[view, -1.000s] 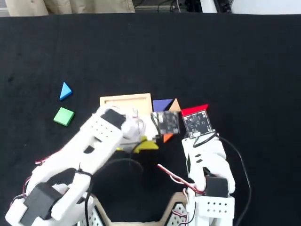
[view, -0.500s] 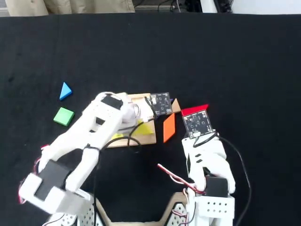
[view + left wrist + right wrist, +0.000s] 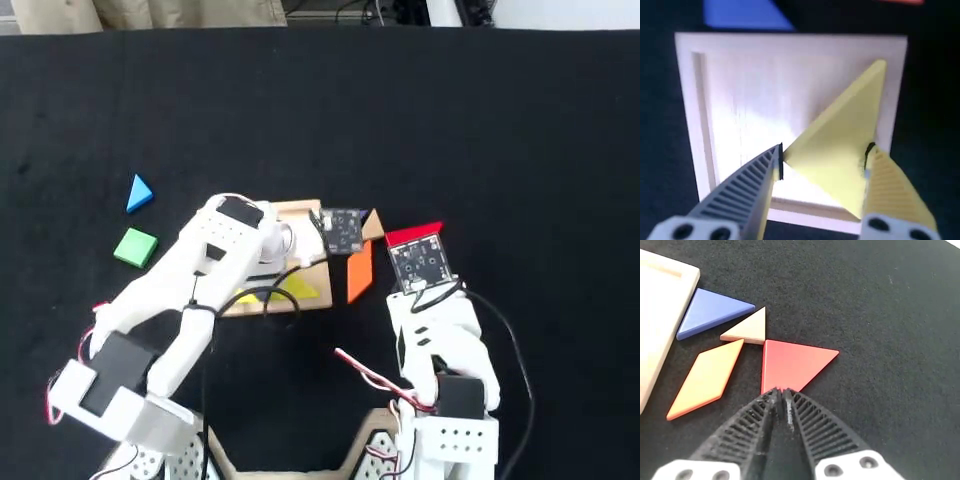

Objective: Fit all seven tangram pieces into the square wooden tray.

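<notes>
You have seven pieces and one tray (image 3: 684, 125): five triangles, one square, one parallelogram. Your left claw (image 3: 824, 162) is part open around the yellow triangle (image 3: 840, 150), a flat, pale-yellow piece lying over the tray's light wooden recess, with one corner at the rim. Just beside the tray, on the right arm's side, four pieces lie close together: the large blue triangle (image 3: 710, 312), tan triangle (image 3: 750, 330), orange parallelogram (image 3: 707, 377) and red triangle (image 3: 790, 365). Your right claw (image 3: 781, 396) is pinched together on nothing, its tip at the red triangle's corner. The small blue triangle (image 3: 139, 193) and green square (image 3: 136, 247) sit near each other, well apart from the tray, on the left arm's side.
</notes>
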